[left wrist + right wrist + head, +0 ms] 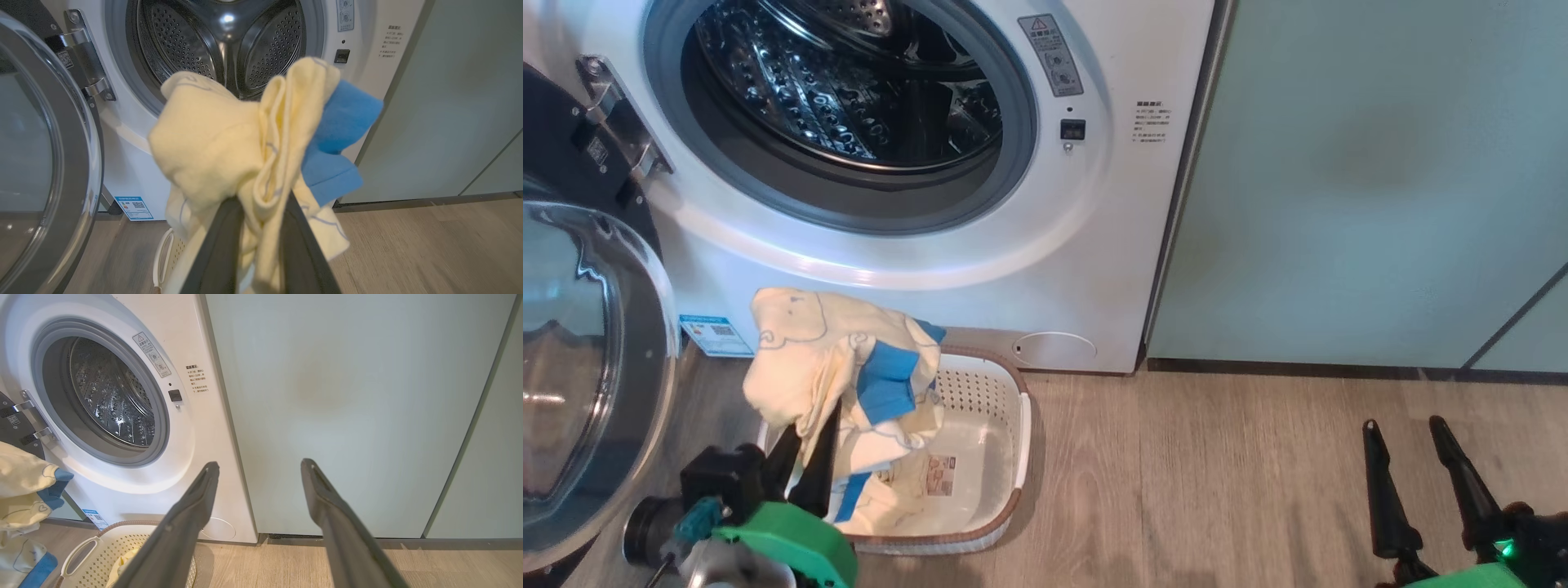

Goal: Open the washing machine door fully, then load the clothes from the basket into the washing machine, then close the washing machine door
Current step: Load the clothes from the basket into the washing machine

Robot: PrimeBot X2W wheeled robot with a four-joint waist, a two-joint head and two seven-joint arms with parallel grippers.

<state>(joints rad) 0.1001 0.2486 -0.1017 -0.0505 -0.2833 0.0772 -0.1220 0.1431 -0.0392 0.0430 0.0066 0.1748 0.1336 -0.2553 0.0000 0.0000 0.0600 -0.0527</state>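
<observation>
Clothes (825, 359) hang over basket (980, 392), below open drum mouth (849, 106).

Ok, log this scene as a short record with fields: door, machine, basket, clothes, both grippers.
door: large round black-ringed glass washing machine door, swung open
machine: big white front-loading washing machine, visible drum empty
basket: small cream perforated plastic basket, on floor below drum mouth
clothes: soft pale yellow clothes with blue patches, raised, tail in basket
left gripper: shut on clothes
right gripper: open, empty
</observation>
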